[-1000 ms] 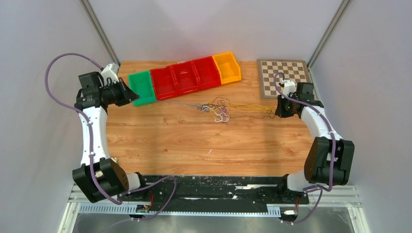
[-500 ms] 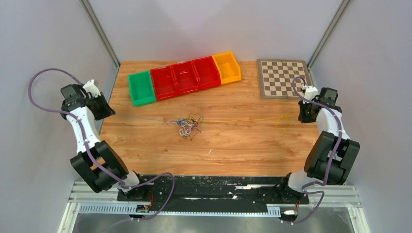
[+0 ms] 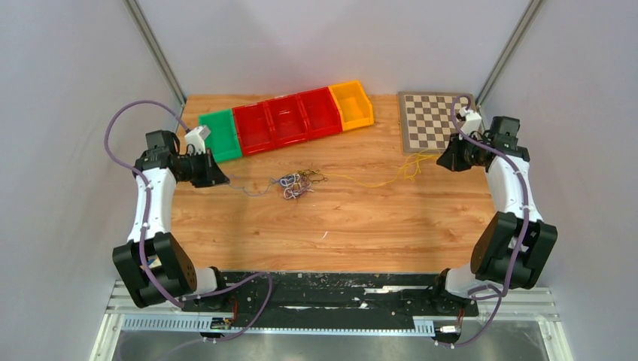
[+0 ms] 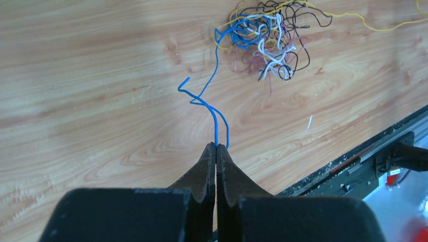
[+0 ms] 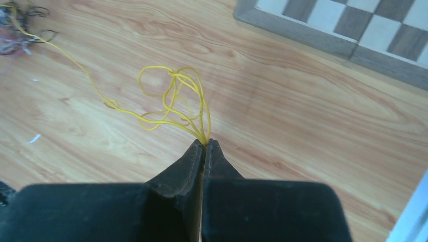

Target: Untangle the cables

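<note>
Left gripper (image 4: 216, 147): clamped tight on the thin blue wire (image 4: 215, 128), pinched right at the tips.
Right gripper (image 5: 204, 142): nipping the thin yellow wire (image 5: 202, 103), its loops bunched just ahead.
Tangle of thin mixed-colour wires (image 4: 267, 40): well ahead of Left gripper, with the blue wire running into it.

Far edge — bins (image 3: 295, 117), chessboard (image 3: 436, 120)

No readable text, label, brand, number or sign shows in any view, not on bins, chessboard or arms.
</note>
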Robot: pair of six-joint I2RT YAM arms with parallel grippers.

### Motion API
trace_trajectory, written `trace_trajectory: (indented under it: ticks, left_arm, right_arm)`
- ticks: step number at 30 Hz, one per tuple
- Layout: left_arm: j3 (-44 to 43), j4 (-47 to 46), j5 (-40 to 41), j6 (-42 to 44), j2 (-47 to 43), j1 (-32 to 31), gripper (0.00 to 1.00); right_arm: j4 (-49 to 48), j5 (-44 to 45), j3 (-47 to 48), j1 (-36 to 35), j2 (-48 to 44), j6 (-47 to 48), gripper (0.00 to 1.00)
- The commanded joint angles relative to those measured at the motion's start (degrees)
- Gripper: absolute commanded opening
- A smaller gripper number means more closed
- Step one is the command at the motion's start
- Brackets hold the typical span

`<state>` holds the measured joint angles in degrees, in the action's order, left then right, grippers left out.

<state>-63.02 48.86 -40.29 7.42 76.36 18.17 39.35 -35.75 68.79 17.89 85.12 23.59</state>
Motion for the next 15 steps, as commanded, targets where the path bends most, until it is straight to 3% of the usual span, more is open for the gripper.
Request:
trace_trajectory:
  ticks: [1,3,6,7,10,11,14,15]
  left_arm:
    - [-1.6,1.7,-1.0,3.9,-0.9,0.2,0.00]
    - [-1.2,3.5,1.2,7.2,0.8,0.2,0.00]
    - [-1.0,6.3,3.7,12.3,3.0,0.2,0.13]
    - [-1.2,7.5,4.0,13.6,3.3,0.2,0.18]
    - [-2.5,10.4,4.1,19.6,3.1,0.3,0.40]
    - [-3.2,11.7,3.3,21.4,2.6,0.3,0.51]
    - [-4.1,12.6,1.1,23.2,1.5,0.2,0.73]
    - [-4.4,12.5,-0.4,23.3,1.0,0.2,0.86]
  right_arm:
    - [3.2,-8.3,1.0,-0.2,-1.6,0.1,0.00]
    - [5.2,-5.9,0.2,-0.9,0.3,2.4,0.04]
    - [8.1,-1.4,0.7,-1.1,3.0,3.6,0.38]
    - [9.6,-0.5,1.2,-1.0,3.4,4.9,0.42]
    - [14.4,-0.7,3.0,-0.7,3.0,9.7,0.60]
    - [15.7,-1.2,3.6,-0.7,2.9,10.8,0.67]
    - [17.5,-4.5,5.4,-1.0,2.7,12.4,0.79]
    - [17.3,-4.9,5.8,-1.5,3.1,11.2,0.81]
